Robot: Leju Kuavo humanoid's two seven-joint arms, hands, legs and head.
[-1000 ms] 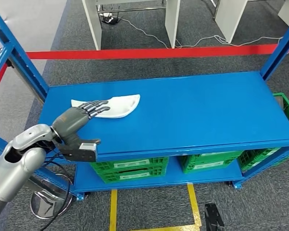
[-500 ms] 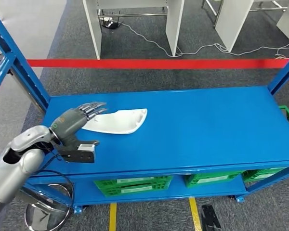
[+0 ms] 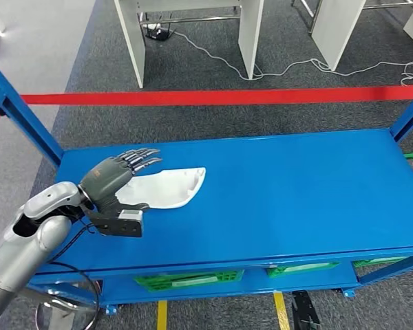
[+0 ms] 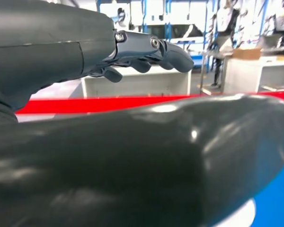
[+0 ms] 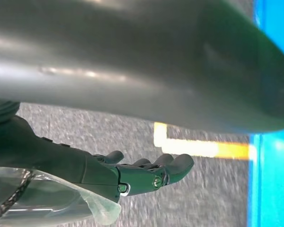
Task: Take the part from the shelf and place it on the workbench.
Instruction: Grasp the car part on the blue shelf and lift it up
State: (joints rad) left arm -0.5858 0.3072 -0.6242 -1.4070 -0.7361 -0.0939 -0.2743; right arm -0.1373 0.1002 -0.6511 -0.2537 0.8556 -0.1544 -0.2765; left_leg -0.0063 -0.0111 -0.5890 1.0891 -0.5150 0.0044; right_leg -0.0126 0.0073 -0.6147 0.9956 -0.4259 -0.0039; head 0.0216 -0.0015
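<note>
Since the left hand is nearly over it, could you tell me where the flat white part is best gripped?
Probably the narrow near-left end of the flat white plastic part, coming from above: it lies flat on the blue shelf, tapering there, directly beneath the left hand.

The shelf (image 3: 298,192) looks like smooth painted blue metal with a slight sheen. The white part (image 3: 168,188) seems smooth, faintly glossy plastic; the left robot hand (image 3: 113,180) is dark and matt, its arm (image 3: 23,240) brushed silver metal. The floor (image 3: 204,117) is rough grey carpet.
</note>
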